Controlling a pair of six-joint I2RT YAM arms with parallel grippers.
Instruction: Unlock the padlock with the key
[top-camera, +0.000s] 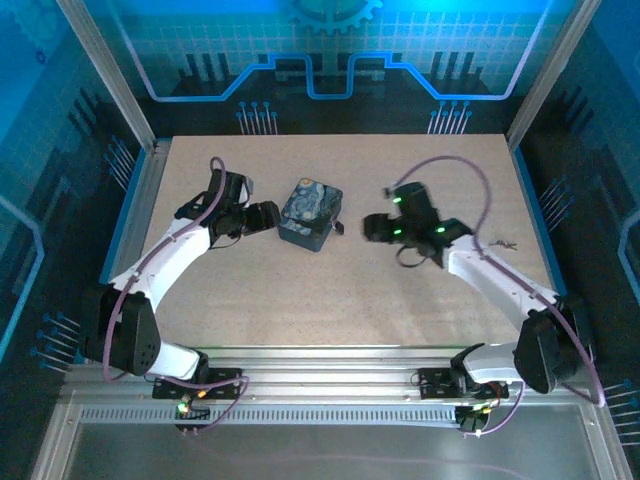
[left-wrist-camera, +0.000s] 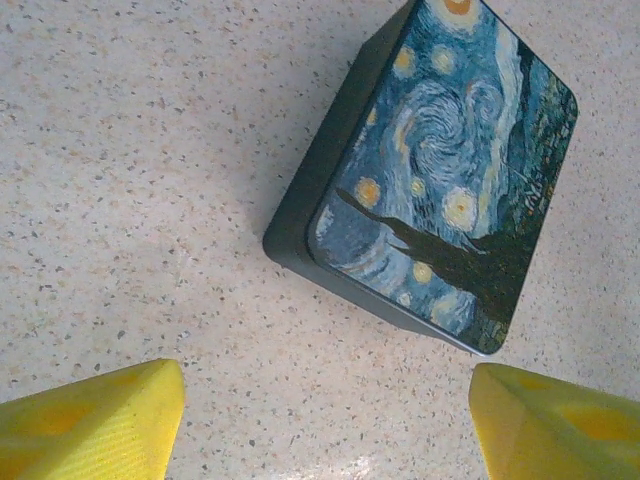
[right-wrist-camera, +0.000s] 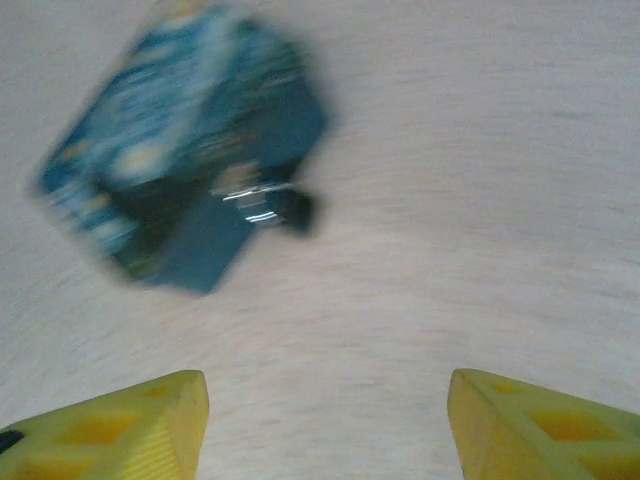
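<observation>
Since neither gripper has anything between its jaws, the task looks to be at its opening step: the approach, with the lock not yet touched. The tin (top-camera: 310, 213) sits lid up near the middle of the table (top-camera: 330, 310). On the tin's side that faces the right arm, a small dark body with a bright metal loop, most likely the padlock (right-wrist-camera: 272, 206), hangs against the tin's wall. The right wrist view is too blurred to make out a keyhole, and where the key lies cannot be told.

By this reading, the next move calls for finding the key and pinching it by its head with the tip left free. The other arm would steady the tin or padlock so the keyhole faces that tip. The key is a thin piece, so the pinch would have to be low and square; a slip seems the main risk.

The left gripper (top-camera: 262, 217) stands wide open just beside the tin's left end. Its yellow fingers (left-wrist-camera: 90, 420) are well apart, with bare table between them, and they touch nothing. The right gripper (top-camera: 372, 228) is likewise open and empty, near the padlock side of the tin but clear of it.
</observation>
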